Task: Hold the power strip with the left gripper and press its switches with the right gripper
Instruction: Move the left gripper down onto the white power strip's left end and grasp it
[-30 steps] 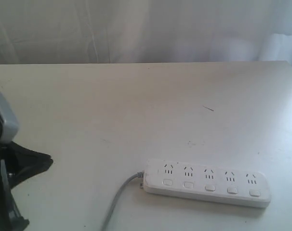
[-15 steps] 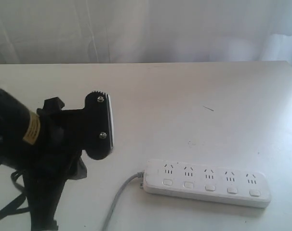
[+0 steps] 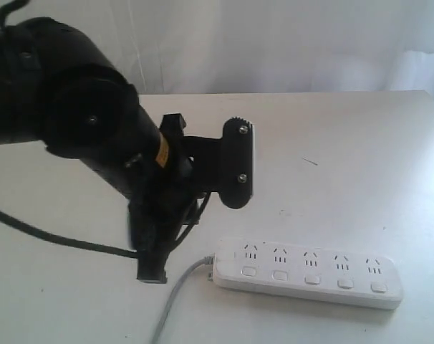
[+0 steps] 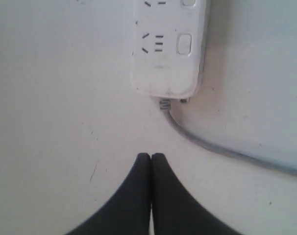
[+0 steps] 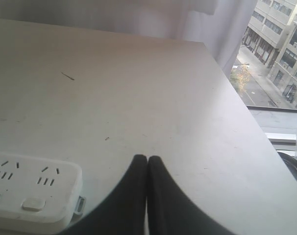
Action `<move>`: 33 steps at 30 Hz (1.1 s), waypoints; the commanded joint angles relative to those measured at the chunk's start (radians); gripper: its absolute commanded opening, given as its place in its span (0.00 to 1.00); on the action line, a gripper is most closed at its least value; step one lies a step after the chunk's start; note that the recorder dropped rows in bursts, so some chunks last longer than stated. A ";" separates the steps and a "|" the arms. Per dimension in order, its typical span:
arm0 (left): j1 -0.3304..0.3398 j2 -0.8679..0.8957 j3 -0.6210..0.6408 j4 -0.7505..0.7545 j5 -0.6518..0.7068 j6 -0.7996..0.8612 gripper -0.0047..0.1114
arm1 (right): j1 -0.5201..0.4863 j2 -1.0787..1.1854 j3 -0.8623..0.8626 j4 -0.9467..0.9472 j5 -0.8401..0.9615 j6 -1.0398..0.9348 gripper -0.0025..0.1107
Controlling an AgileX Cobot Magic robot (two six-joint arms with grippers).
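Although both arms are positioned near the power strip point(image 3: 306, 274), neither step of the task is judged complete.

1. Hold: the left gripper point(image 4: 151, 157) has its fingers closed flat against each other and carries nothing. The strip's cord end lies just ahead of the fingertips, apart from them. The grey cord point(image 4: 207, 144) leaves that end and runs off to one side of the fingers. No contact with the strip is visible, so the hold is not yet made.
2. Press: the right gripper point(image 5: 147, 160) also has its fingers closed together and is empty. The strip's cordless end lies beside the fingers, near but not touching.
3. The switches point(image 3: 312, 279): all 5 sit in a row with nothing on them. Whether any is on cannot be told.

Remaining, as judged: brace the strip, then press the 5 switches.

Markings: a yellow label point(image 3: 162, 150) sits on the left arm behind the gripper, with text too small to read. No brand or lettering is legible on the strip. Only socket slots show.
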 commanded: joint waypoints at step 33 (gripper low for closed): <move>-0.024 0.394 -0.246 -0.099 0.013 0.060 0.82 | -0.001 -0.006 0.004 0.004 -0.011 0.000 0.02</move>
